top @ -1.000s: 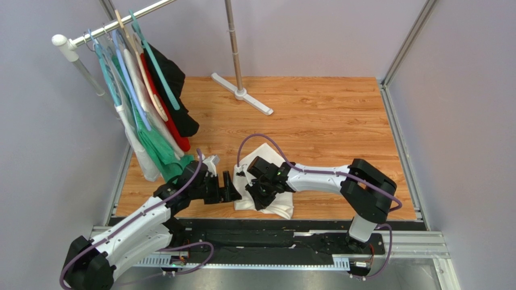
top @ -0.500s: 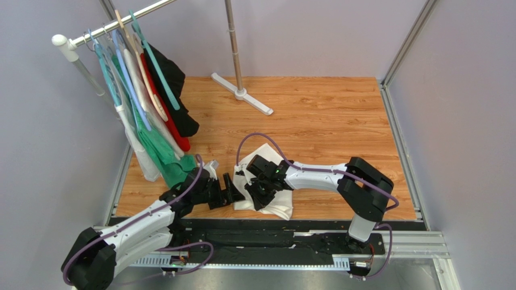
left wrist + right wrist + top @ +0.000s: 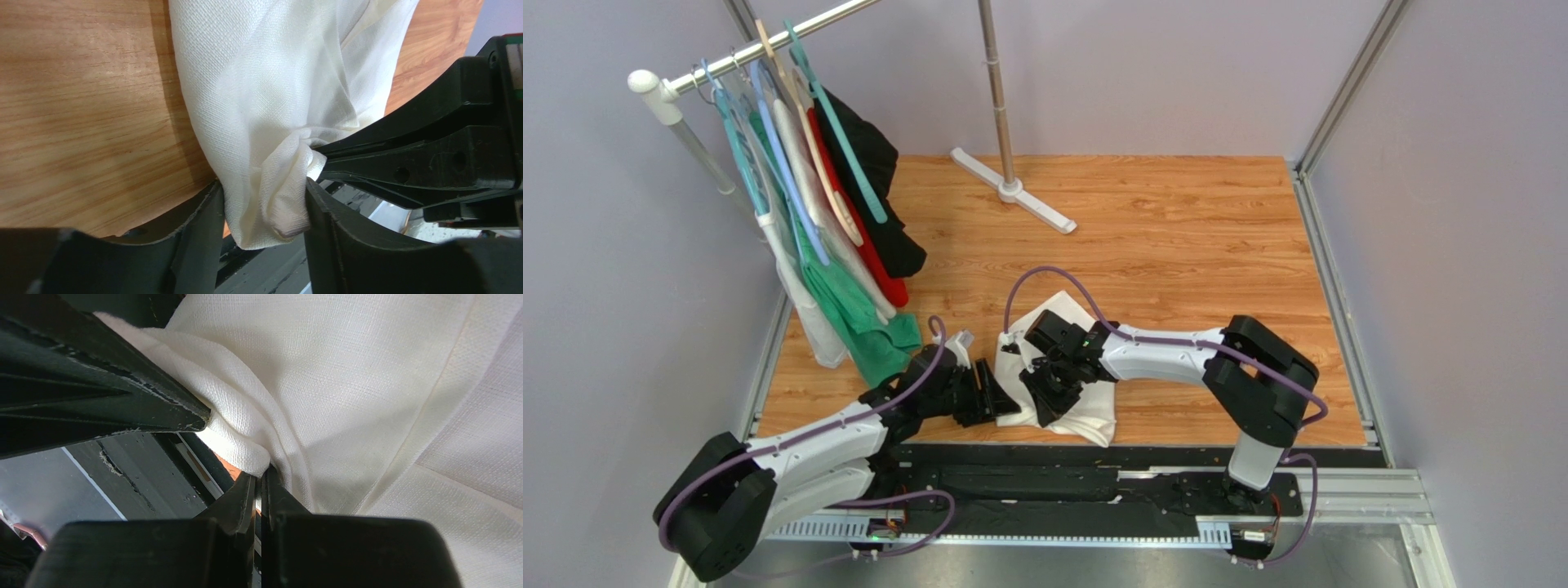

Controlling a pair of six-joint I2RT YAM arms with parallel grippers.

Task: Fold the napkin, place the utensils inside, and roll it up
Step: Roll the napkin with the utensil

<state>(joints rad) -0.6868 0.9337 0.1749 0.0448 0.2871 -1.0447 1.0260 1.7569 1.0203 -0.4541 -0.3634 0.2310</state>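
At lower centre of the overhead frame, the right gripper (image 3: pixel 261 478) pinches a fold of the napkin (image 3: pixel 264 92) beside the left gripper (image 3: pixel 263 211) squeezing its bunched corner at the bench (image 3: pixel 1185 233) edge; uneven pulling could crumple it.

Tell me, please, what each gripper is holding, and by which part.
Both hold the napkin: the left gripper clamps a bunched part of its near edge, and the right gripper pinches a thin fold right beside that.
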